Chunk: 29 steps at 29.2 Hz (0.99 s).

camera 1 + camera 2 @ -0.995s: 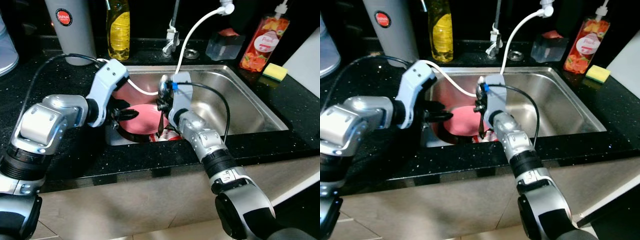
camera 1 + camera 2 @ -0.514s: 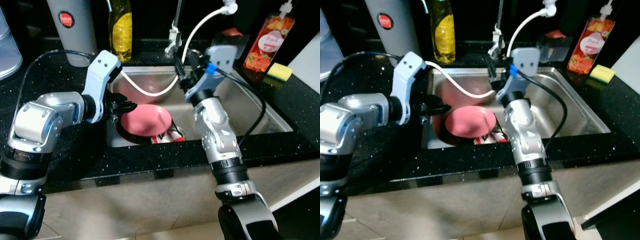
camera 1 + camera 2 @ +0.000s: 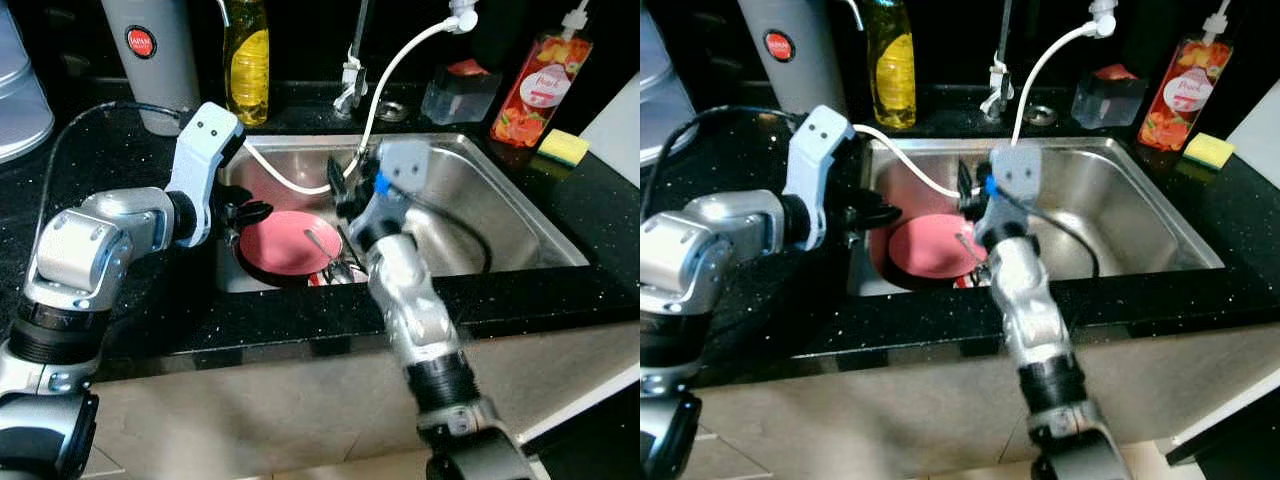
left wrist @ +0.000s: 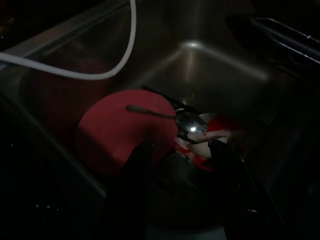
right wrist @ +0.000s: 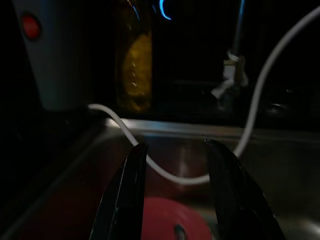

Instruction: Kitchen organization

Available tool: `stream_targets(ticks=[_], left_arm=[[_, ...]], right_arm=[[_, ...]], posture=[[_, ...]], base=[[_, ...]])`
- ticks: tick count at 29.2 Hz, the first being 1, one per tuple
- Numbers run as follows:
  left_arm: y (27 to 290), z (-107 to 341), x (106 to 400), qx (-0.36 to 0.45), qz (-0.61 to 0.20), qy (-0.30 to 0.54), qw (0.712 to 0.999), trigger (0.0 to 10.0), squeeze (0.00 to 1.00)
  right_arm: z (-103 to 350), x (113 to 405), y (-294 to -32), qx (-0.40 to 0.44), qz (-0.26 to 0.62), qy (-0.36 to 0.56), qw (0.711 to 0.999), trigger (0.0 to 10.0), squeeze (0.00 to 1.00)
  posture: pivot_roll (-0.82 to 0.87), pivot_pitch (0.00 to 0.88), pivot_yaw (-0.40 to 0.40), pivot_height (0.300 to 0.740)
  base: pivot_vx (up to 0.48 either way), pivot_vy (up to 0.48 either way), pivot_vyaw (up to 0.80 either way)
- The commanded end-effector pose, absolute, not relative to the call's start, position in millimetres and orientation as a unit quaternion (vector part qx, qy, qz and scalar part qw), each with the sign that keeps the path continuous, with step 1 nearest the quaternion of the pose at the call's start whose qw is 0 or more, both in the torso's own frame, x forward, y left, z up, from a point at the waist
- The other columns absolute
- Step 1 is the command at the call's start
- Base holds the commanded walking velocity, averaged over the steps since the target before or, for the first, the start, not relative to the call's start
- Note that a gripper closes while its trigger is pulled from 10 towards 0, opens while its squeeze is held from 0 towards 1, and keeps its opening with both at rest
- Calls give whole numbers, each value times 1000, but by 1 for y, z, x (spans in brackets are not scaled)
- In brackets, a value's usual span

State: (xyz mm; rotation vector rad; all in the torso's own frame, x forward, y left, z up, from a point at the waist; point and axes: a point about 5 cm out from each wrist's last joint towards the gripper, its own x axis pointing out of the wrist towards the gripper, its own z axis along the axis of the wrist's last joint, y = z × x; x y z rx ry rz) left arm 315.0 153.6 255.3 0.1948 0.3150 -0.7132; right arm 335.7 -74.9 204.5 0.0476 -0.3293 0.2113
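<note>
A pink plate (image 3: 282,243) rests in a dark pan at the left end of the steel sink (image 3: 470,200). A metal spoon (image 3: 320,243) lies on the plate's right side, and a red and white item (image 4: 216,142) sits beside it. My left gripper (image 3: 248,213) hovers at the sink's left wall above the plate's edge, open, with its fingers (image 4: 136,190) clear of the rim. My right gripper (image 3: 340,192) hangs over the sink's middle, open and empty, pointing toward the back wall and the white hose (image 5: 165,172).
On the black counter behind the sink stand a yellow soap bottle (image 3: 243,55), a grey canister (image 3: 150,60), the faucet (image 3: 352,75), a clear container (image 3: 455,90), a red soap bottle (image 3: 527,75) and a yellow sponge (image 3: 558,146). The sink's right half is bare steel.
My right arm rose from the plate toward the faucet, then came back down over the sink. A spoon now lies on the pink plate. The left gripper has barely moved.
</note>
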Motion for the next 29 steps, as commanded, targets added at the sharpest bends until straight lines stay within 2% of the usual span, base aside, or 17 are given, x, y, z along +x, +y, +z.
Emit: stream_targets(ticks=[1, 4, 7, 11, 13, 19, 23, 29], left_arm=[[154, 255, 312, 97, -348, 142, 922, 10000, 0], [152, 259, 311, 100, -350, 116, 924, 10000, 0], [143, 272, 313, 121, -335, 18, 934, 10000, 0], [128, 278, 316, 88, -325, -24, 941, 10000, 0], [127, 281, 316, 85, -327, -31, 941, 10000, 0], [128, 279, 320, 89, -317, -30, 944, 10000, 0], [133, 278, 323, 81, -283, -39, 955, 10000, 0], [137, 279, 321, 78, -246, -44, 965, 10000, 0]], right_arm=[[204, 332, -76, 15, 87, -168, 982, 10000, 0], [206, 331, -79, 9, 83, -177, 981, 10000, 0], [217, 335, -96, -16, 68, -198, 978, 10000, 0], [237, 335, -117, -30, 22, -224, 974, 10000, 0], [241, 334, -119, -31, 16, -229, 973, 10000, 0], [247, 331, -110, -39, 32, -240, 969, 10000, 0], [249, 327, -96, -45, 79, -240, 966, 10000, 0], [251, 329, -92, -52, 104, -232, 966, 10000, 0]], posture=[[165, 0, -7, 740], [157, 0, -6, 740], [131, 0, 29, 740], [109, 0, 67, 740], [110, 0, 73, 740], [88, 0, 87, 740], [122, 0, 42, 740], [141, 0, 21, 740]], base=[[0, 0, 0], [0, 0, 0], [0, 0, 0], [0, 0, 0], [0, 0, 0], [0, 0, 0], [0, 0, 0], [0, 0, 0]])
